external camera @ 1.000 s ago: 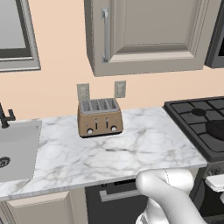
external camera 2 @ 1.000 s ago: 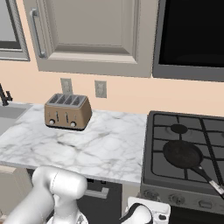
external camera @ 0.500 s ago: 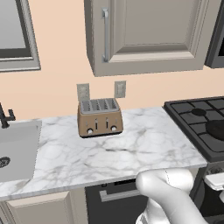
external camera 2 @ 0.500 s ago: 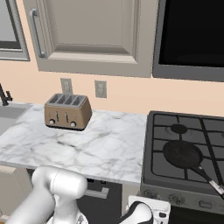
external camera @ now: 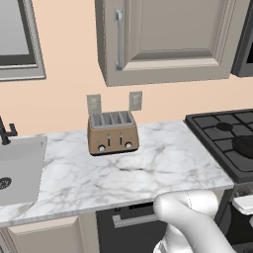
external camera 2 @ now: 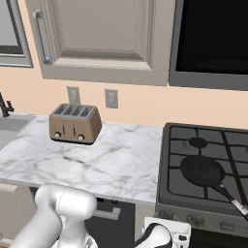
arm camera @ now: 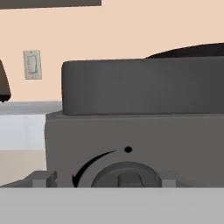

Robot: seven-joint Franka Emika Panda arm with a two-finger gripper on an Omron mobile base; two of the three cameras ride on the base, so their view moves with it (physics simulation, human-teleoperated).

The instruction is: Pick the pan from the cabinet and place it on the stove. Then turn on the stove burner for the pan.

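Counting the visible items gives one pan [external camera 2: 202, 170], one stove [external camera 2: 193, 193], one wall cabinet [external camera 2: 97, 38], one toaster [external camera 2: 75, 123] and two wall outlets [external camera 2: 111, 98]. The pan is round and black and rests on the stove's front left burner in the right base view, with its long handle running toward the front right corner. The cabinet door is closed, its bar handle [external camera: 118, 39] vertical at the door's left side. The toaster stands on the marble counter [external camera: 148, 168], against the wall just below the outlets and well apart from the stove.

The arm is folded low in front of the counter edge, its white elbow at the bottom of both base views. The hand [external camera 2: 162, 237] sits just in front of the stove's front panel. In the hand view, a round knob [arm camera: 126, 175] with a curved arrow mark lies directly ahead, close to the camera. The gripper's fingertips appear as small grey shapes either side of the knob, probably spread, though the state cannot be confirmed.
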